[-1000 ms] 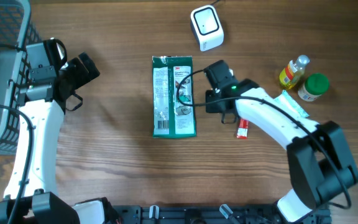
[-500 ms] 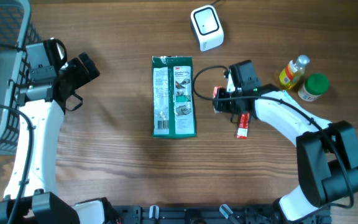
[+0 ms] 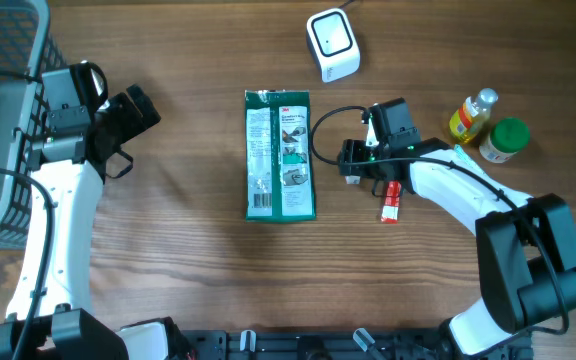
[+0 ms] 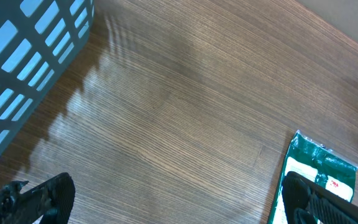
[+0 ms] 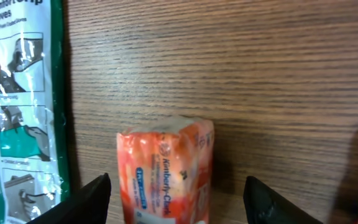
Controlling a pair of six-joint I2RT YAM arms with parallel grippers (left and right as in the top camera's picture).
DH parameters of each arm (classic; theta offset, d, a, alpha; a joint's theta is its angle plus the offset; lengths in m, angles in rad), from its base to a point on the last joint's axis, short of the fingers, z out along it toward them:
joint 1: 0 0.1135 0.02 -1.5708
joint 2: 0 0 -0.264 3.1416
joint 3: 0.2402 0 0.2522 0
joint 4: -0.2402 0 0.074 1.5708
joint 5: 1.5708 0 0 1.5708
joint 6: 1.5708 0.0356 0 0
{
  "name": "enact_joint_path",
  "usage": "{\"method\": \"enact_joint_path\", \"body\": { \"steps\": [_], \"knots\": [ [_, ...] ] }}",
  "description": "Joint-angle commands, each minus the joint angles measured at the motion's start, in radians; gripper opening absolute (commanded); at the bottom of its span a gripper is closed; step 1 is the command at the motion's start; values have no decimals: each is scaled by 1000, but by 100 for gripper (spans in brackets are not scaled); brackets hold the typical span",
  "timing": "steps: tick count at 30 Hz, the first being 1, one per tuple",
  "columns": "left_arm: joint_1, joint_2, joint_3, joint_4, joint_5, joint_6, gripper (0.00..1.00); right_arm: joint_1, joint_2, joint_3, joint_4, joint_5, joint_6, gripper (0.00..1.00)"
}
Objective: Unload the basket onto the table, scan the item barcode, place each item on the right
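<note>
Right gripper [image 5: 178, 196] spread around tissue pack [image 5: 165, 163], lower center; pinch its sides squarely, no tilt. Left gripper [image 4: 176, 198] spread wide.

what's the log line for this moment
right gripper: open, straddling orange pack on table | left gripper: open, near basket | gloves packet: flat on table | scanner: no item at it

Orange-and-white Kimberly-Clark tissue pack [image 5: 165, 168] lies flat on the wood surface [image 5: 241, 62] between my right fingers [image 5: 87, 200], clear of both. White rounded scanner [image 3: 332, 42] sits well apart.
</note>
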Motion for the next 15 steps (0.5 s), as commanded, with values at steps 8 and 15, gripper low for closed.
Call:
{"method": "enact_joint_path", "body": {
  "steps": [8,15],
  "knots": [
    [4,-5,10,3,5,-9,100,96,2,-6,-15,113,-28,62],
    [4,-5,10,3,5,-9,100,135,47,-6,-23,309,-31,28]
  ]
}}
